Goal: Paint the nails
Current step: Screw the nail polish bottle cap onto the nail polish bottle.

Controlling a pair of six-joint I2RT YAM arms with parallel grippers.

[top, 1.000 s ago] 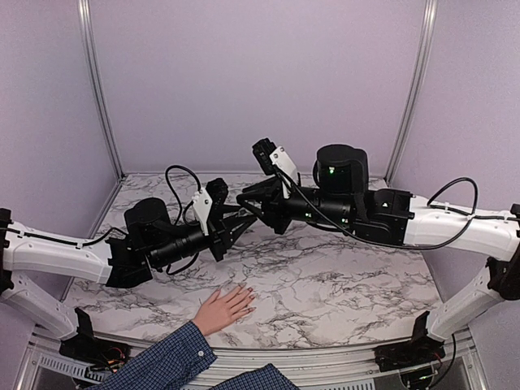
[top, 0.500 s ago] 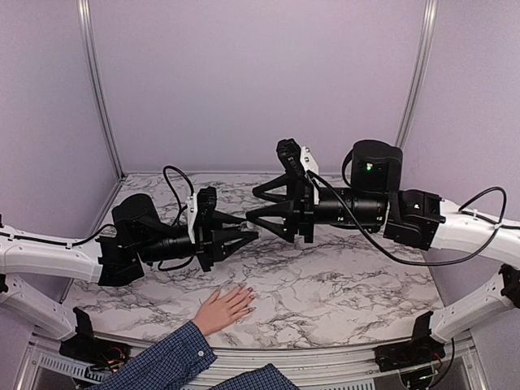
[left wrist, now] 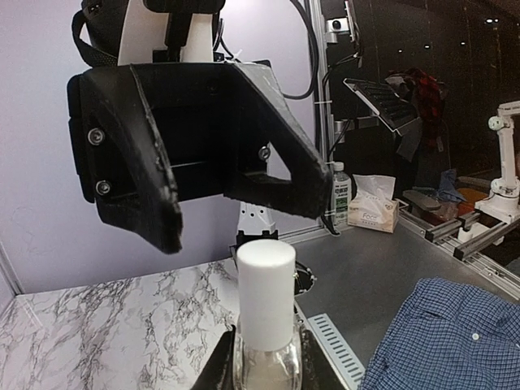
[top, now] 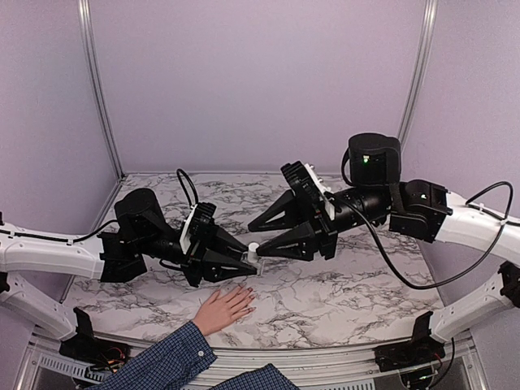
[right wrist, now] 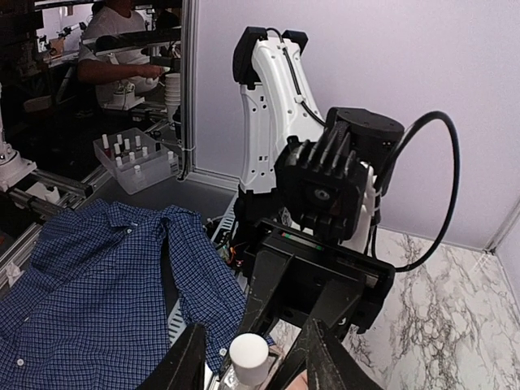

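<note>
A light-skinned hand (top: 224,308) in a blue plaid sleeve lies flat on the marble table near the front edge. Its nails (top: 249,304) are tiny dark specks at the fingertips. My left gripper (top: 248,266) hovers well above the fingers, shut on a clear glass bottle (left wrist: 265,367) with a white cap (left wrist: 266,292). My right gripper (right wrist: 256,364) comes from the right. Its jaws are open, one on each side of the white cap (right wrist: 249,355), and do not touch it. The bottle (top: 253,257) sits between the two grippers in the top view.
The marble table (top: 366,284) stretches behind and to the right of the hand. Purple walls enclose the back and sides. The blue plaid shirt (right wrist: 81,284) fills the lower left of the right wrist view.
The right gripper moved toward the front, rose a little and opened its jaws around the cap. The left gripper moved the bottle toward the hand. The hand stayed still.
</note>
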